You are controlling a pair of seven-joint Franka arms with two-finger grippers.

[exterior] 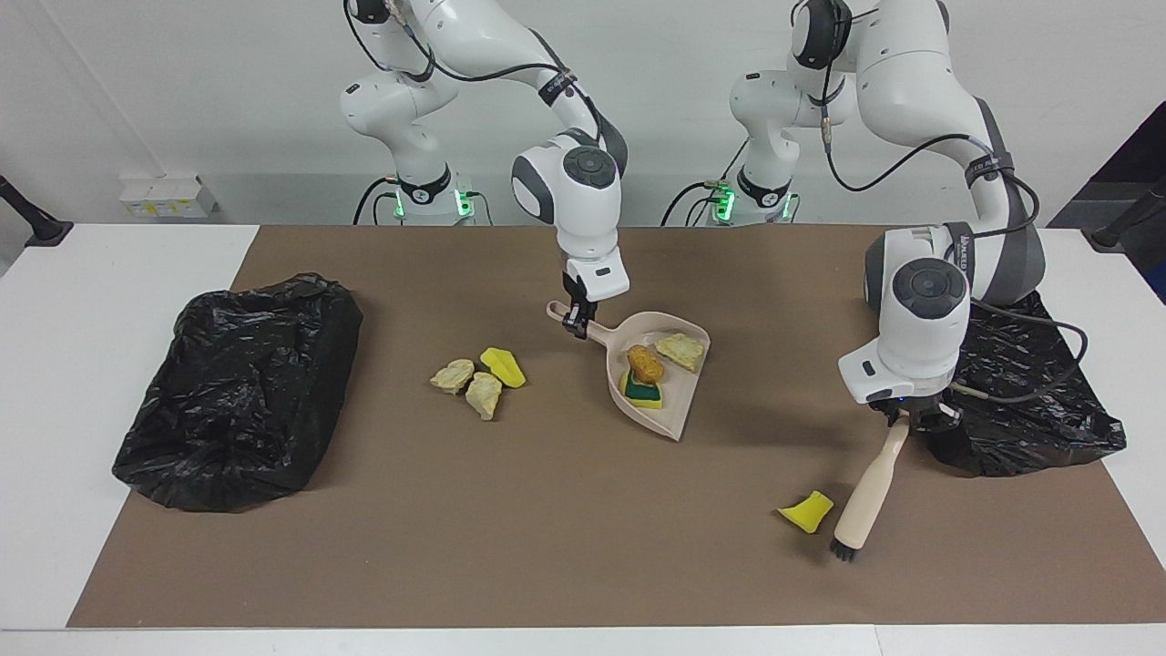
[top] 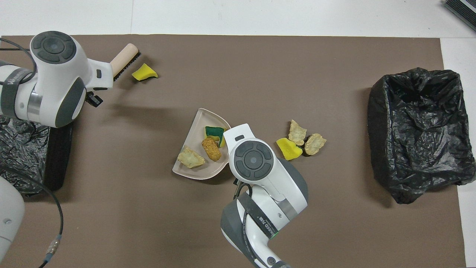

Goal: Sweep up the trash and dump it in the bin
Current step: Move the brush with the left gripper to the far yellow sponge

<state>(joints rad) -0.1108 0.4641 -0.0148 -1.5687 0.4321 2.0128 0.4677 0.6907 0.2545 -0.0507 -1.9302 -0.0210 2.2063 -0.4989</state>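
My right gripper (exterior: 576, 322) is shut on the handle of the beige dustpan (exterior: 669, 415), which rests on the brown mat. In the pan lie an orange-brown lump (exterior: 645, 363), a beige lump (exterior: 680, 349) and a green-backed sponge bit (exterior: 642, 391). My left gripper (exterior: 903, 419) is shut on the handle of the beige brush (exterior: 868, 494), tilted with its black bristles just above the mat. A lone yellow scrap (exterior: 808, 511) lies just beside the bristles, a small gap apart. Three more pieces of trash (exterior: 480, 378) lie together beside the dustpan, toward the right arm's end.
One bin lined with a black bag (exterior: 1029, 401) stands at the left arm's end, close to the left wrist. Another black-lined bin (exterior: 237, 383) stands at the right arm's end. The brown mat (exterior: 547, 528) covers most of the white table.
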